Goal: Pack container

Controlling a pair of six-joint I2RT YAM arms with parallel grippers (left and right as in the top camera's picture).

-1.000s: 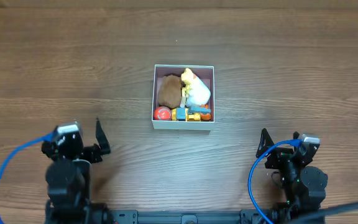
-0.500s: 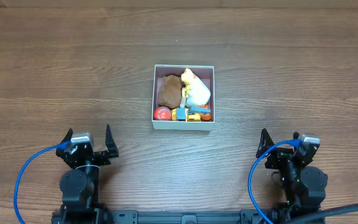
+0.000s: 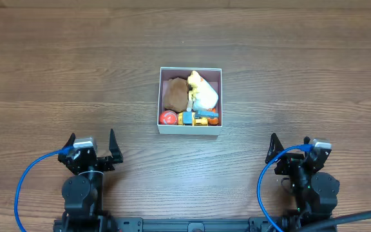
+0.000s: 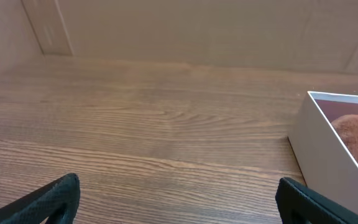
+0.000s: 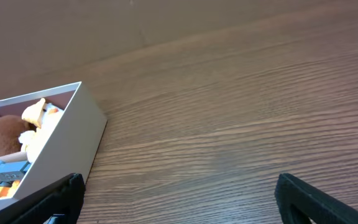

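The container is a small white-walled square box at the table's middle. It holds a brown plush, a white and yellow toy, a red ball and a blue-orange toy. It shows at the right edge of the left wrist view and at the left of the right wrist view. My left gripper is open and empty near the front edge, left of the box. My right gripper is open and empty at the front right.
The wooden table bears nothing else. A beige wall stands behind the far edge. Blue cables loop beside both arm bases at the front.
The left arm shifted slightly from the left to its place near the front edge a second ago, then held still. The right arm and the box have not moved.
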